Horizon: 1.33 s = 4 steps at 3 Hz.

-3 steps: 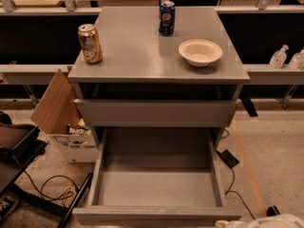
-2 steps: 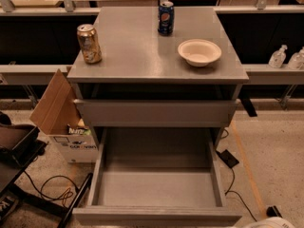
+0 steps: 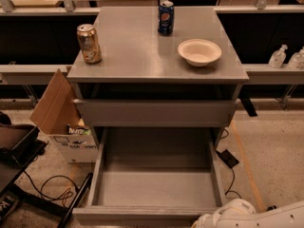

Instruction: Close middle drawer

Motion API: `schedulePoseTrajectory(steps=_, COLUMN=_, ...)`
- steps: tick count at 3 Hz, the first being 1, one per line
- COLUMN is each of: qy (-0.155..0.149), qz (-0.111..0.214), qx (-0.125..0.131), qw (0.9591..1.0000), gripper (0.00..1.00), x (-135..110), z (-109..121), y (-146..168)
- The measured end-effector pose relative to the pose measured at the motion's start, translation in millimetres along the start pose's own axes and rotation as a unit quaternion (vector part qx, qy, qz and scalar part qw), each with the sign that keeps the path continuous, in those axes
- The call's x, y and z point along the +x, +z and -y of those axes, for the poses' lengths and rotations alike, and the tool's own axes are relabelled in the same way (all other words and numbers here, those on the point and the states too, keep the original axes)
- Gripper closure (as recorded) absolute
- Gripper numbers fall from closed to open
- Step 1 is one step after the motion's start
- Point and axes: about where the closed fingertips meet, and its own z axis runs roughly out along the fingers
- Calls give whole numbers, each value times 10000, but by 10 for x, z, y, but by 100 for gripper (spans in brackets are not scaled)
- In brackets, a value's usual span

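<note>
The middle drawer (image 3: 154, 186) of the grey cabinet (image 3: 156, 75) is pulled far out toward me, its bare grey tray empty and its front edge (image 3: 142, 214) near the bottom of the view. The uppermost drawer front (image 3: 154, 112) sits above it, slightly out. The lowest drawer is hidden beneath the open one. My white arm (image 3: 256, 215) reaches in from the bottom right corner. My gripper (image 3: 203, 221) is at the arm's end, low by the front right corner of the open drawer, mostly cut off by the edge of the view.
On the cabinet top stand a gold can (image 3: 89, 43), a blue Pepsi can (image 3: 166, 17) and a white bowl (image 3: 199, 52). An open cardboard box (image 3: 61, 122) stands left of the cabinet, with cables (image 3: 52, 186) on the floor. Bottles (image 3: 278, 57) stand on the right shelf.
My arm has come further into view from the bottom right, moving left and down toward the open drawer's front right corner. The drawer has not moved.
</note>
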Motion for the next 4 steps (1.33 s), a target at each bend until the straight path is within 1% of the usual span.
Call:
schedulePoseTrajectory(steps=1, qy=0, qz=0, qx=0, qw=10000, gripper=100, x=0, z=0, y=0)
schedulePoseTrajectory(steps=2, qy=-163, qz=118, qx=20, qw=9998, gripper=100, x=-184, z=143, y=100)
schedulePoseTrajectory(steps=3, qy=-435, qz=212, qx=134, qw=9987, gripper=100, x=-448, z=439, y=171)
schedulePoseTrajectory(steps=4, qy=-699, qz=297, qx=353, qw=9965, gripper=100, x=-791, z=938, y=220)
